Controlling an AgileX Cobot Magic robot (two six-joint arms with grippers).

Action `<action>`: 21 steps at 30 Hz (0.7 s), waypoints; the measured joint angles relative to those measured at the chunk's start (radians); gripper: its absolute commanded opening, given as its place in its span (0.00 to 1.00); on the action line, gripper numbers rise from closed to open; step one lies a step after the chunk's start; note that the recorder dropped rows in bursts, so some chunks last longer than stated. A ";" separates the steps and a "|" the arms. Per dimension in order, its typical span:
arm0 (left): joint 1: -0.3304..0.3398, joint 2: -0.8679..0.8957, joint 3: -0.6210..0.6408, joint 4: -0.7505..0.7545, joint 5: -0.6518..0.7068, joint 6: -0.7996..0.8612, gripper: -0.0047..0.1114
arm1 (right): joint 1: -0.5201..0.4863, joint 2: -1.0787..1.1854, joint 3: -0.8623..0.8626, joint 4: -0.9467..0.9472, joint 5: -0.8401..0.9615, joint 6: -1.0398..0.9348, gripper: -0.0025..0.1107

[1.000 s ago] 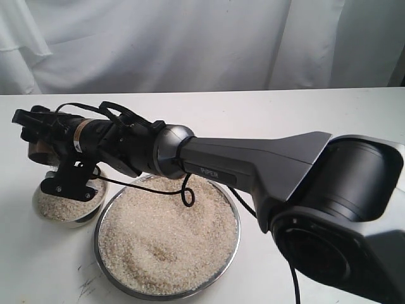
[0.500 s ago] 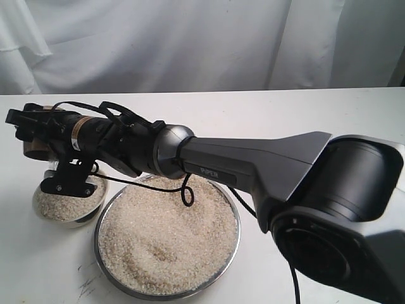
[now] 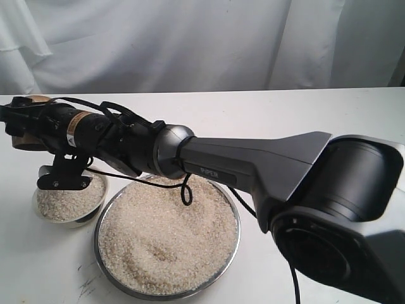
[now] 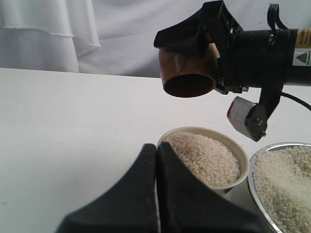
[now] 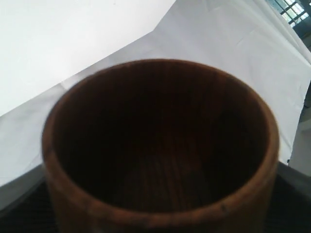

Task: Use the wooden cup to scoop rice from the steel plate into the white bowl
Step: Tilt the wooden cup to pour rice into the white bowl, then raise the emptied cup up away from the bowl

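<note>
My right gripper (image 3: 22, 120) reaches far across to the left and is shut on the wooden cup (image 3: 26, 139). The cup (image 4: 187, 73) hangs tipped above and a little beyond the white bowl (image 4: 243, 162). Its dark inside (image 5: 160, 145) shows no grains. Rice (image 4: 204, 155) fills the bowl (image 3: 39, 206) close to its rim. The steel plate (image 3: 237, 221) lies right of the bowl with a wide bed of rice (image 3: 168, 234). My left gripper (image 4: 156, 148) is shut on nothing, held above the table just in front of the bowl.
A black cable (image 3: 186, 193) loops down from the right arm over the plate's far side. A white cloth (image 3: 190, 44) hangs behind the white table (image 3: 316, 114). The right arm's large base (image 3: 342, 215) fills the near right.
The right gripper with the cup has risen and moved left, away from directly over the bowl. Bowl and plate stay put.
</note>
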 measured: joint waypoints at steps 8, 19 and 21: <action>0.000 0.000 0.000 0.000 0.000 0.000 0.04 | 0.000 0.000 0.000 0.170 0.004 0.041 0.02; 0.000 0.000 0.000 0.000 0.000 0.000 0.04 | -0.085 -0.109 0.000 1.042 0.040 0.200 0.02; 0.000 0.000 0.000 0.000 0.000 0.000 0.04 | -0.124 -0.139 0.000 1.142 0.084 0.302 0.02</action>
